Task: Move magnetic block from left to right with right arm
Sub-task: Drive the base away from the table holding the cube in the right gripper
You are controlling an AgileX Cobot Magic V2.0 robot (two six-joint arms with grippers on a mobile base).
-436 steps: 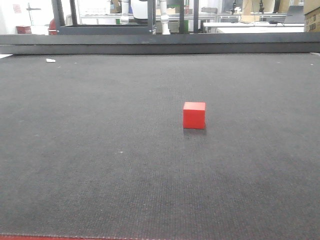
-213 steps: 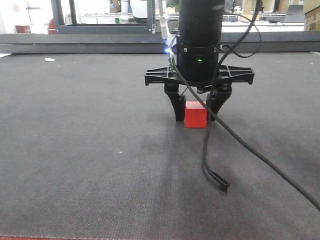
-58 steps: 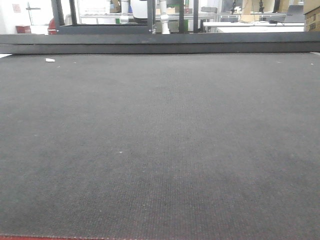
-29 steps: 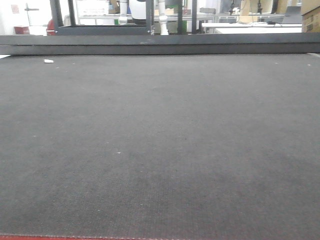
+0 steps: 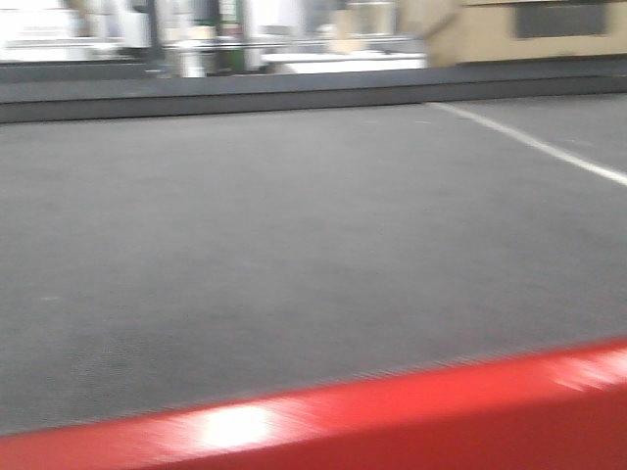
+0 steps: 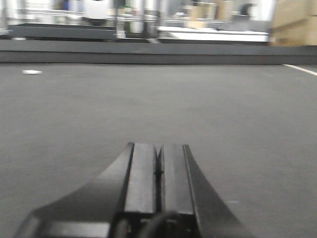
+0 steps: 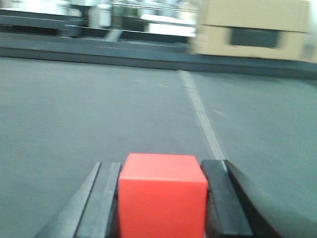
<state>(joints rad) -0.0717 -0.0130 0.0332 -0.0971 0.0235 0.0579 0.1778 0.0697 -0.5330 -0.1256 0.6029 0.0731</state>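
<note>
Presently held: the magnetic block is clamped between the two black fingers of the right gripper, with one finger pressed flat against each side face.
Block position: it is seen in the right wrist view only, over the dark mat. It is lifted clear of the mat.
Left gripper: its fingers are brought together with nothing between them, well above the mat.
Surroundings: a white line is seen on the mat ahead of the block, and a cardboard box stands far behind. The front view is blurred, and a red strip along its lower edge is the frame at the table's edge.
Expected handling: the cube is judged rigid and light, and unlikely to deform or break. Its smooth matte faces may slip if the clamping pressure is reduced.
Best hold: opposite parallel faces are best taken squarely and near mid-height, as is done now. A corner grip is judged likely to twist the cube.
Magnetic caution: a pull toward steel parts is possible when the block is set down.
</note>
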